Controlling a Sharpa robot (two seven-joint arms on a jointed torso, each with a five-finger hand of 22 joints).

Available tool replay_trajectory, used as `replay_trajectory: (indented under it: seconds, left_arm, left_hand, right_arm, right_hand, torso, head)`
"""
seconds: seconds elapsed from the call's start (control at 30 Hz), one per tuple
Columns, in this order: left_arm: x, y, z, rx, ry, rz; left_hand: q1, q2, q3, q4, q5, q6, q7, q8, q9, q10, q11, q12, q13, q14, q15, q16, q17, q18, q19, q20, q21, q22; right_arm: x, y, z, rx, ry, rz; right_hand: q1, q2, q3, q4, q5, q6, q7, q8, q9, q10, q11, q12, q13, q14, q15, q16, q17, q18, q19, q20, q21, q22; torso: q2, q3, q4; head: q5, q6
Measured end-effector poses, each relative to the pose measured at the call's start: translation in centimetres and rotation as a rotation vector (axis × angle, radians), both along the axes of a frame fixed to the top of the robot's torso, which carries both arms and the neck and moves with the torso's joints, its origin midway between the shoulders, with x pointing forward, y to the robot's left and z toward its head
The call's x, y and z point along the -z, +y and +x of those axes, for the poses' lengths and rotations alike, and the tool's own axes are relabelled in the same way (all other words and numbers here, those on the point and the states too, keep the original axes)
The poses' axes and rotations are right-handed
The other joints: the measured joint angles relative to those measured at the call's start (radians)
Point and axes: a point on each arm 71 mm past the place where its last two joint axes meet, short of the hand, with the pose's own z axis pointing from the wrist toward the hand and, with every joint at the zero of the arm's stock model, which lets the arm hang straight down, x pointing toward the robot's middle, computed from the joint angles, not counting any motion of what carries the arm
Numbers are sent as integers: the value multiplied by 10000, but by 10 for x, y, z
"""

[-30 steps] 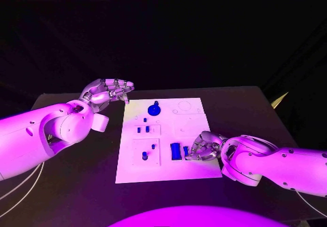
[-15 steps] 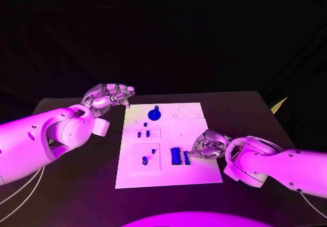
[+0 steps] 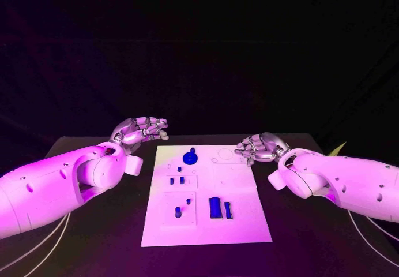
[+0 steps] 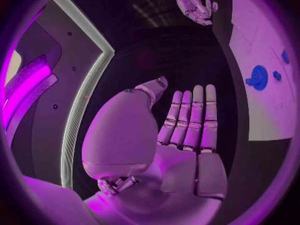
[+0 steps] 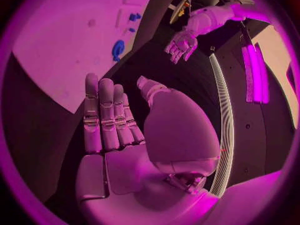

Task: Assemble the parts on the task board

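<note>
The white task board [image 3: 241, 222] lies lengthwise in the middle of the black table. A round blue part [image 3: 190, 156] stands near its far end, small blue pieces [image 3: 176, 180] in the middle, and two long blue blocks [image 3: 215, 208] near the front. My left hand [image 3: 141, 130] hovers off the board's far left corner, my right hand [image 3: 259, 147] off its far right corner. Neither holds anything. The left wrist view shows my left hand [image 4: 181, 130] flat with straight fingers [image 4: 197, 110] beside the board [image 4: 262, 105]. My right hand [image 5: 115, 130] is equally flat and empty in the right wrist view.
Bare black table [image 3: 324, 231] surrounds the board on both sides. In the left wrist view the right hand [image 4: 195, 5] hangs beyond the board, and the right wrist view shows the left hand [image 5: 181, 42] past the round blue part [image 5: 117, 50].
My right hand has lifted away from the long blue blocks at the board's near right and moved to its far right corner. The left hand stays near the far left corner. The camera has shifted.
</note>
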Motion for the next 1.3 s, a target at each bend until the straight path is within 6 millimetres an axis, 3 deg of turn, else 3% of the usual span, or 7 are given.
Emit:
replay_trajectory:
  seconds: [0.13,0.37,0.53,0.7,0.83,1.0,1.3]
  left_arm:
    - [9,4,10,-583,-55,-71]
    - [21,3,24,-1250,-106,-185]
    - [21,5,20,-1247,-49,-175]
    - [25,-6,10,-1149,94,-243]
    - [26,-16,-4,-1213,179,-270]
    - [30,-30,-30,-1584,315,-166]
    - [28,-38,-53,-2524,251,233]
  left_hand:
    - [288,-22,39,251,0,50,-49,-114,-107,793,73,-1245,-254,-8,148,-2400,-703,0,-349,333,-1972,-1588]
    - [380,112,-204,232,-5,-434,-158,-690,-597,749,-20,-3137,-289,-430,240,-4741,-1367,-252,-456,223,-3344,-3077]
    - [-2259,1124,-2609,-719,-460,-4657,-1148,-1980,-1812,-3860,-981,-4152,-617,-4260,-654,-6273,-2270,-1111,-4054,-1294,-3808,-4763]
    - [-4419,1580,-3735,-1170,-650,-6650,-1617,-2582,-2383,-6040,-1443,-4602,-770,-6057,-1078,-6968,-2689,-1409,-5750,-2008,-3988,-5544]
    - [-8450,1766,-4178,-1342,-729,-7430,-1801,-2817,-2608,-6887,-1621,-4772,-828,-6754,-1245,-7240,-2852,-1570,-6408,-2291,-4065,-5849]
    - [-11698,1875,-4431,-1461,-773,-7885,-1940,-2929,-2739,-7391,-1739,-4853,-859,-7172,-1358,-7390,-2953,-1571,-6809,-2457,-4105,-6035]
    - [-13468,1933,-4531,-1506,-774,-8100,-1978,-2979,-2804,-7635,-1808,-4902,-877,-7348,-1413,-7456,-3000,-1570,-6968,-2542,-4111,-6134]
  right_arm:
    - [0,-5,25,426,-384,779]
    - [-2,-7,47,683,-913,1639]
    - [-2,-3,44,672,-868,1767]
    - [0,16,32,595,-756,2362]
    - [-3,40,15,643,-725,3244]
    - [-9,67,-9,1021,-708,4375]
    - [-13,75,-23,1981,-824,4972]
  right_hand:
    - [209,-114,740,-57,-23,36,89,29,-521,198,70,-1596,-2806,-588,242,-1603,-1046,-1,-174,261,-1422,-1718]
    - [163,-75,1101,-412,-77,194,57,-771,-1674,907,204,-3279,-6354,-863,487,-4694,-2849,-5,-413,531,-2412,-4711]
    - [-2332,951,-1676,-1283,-587,-4153,-988,-2094,-3884,-3850,-542,-4478,-7977,-5998,-25,-7080,-4800,-878,-5228,-546,-2764,-7820]
    - [-5733,1423,-2953,-1675,-797,-6171,-1464,-2693,-4897,-6768,-898,-5008,-8664,-8403,-267,-8130,-5685,-1248,-8142,-1053,-2907,-9207]
    - [-9245,1619,-3451,-1832,-854,-6957,-1658,-2930,-5294,-7914,-1035,-5218,-8933,-9339,-371,-8537,-6031,-1406,-9286,-1255,-2954,-9750]
    - [-11411,1732,-3742,-1934,-899,-7413,-1775,-3045,-5529,-8579,-1125,-5303,-9091,-9896,-424,-8752,-6234,-1562,-9958,-1372,-2954,-10072]
    - [-12851,1801,-3926,-1977,-937,-7717,-1851,-3125,-5674,-9015,-1175,-5393,-9187,-10227,-451,-8919,-6359,-1562,-10394,-1453,-2992,-10272]
  torso:
    - [-162,-4,-12]
    - [-339,51,-48]
    - [-340,67,-59]
    - [-407,197,-149]
    - [-461,295,-211]
    - [-487,343,-248]
    - [-498,364,-262]
  head:
    - [91,232]
    - [199,678]
    - [237,690]
    - [441,944]
    - [570,1103]
    - [607,1151]
    - [610,1160]
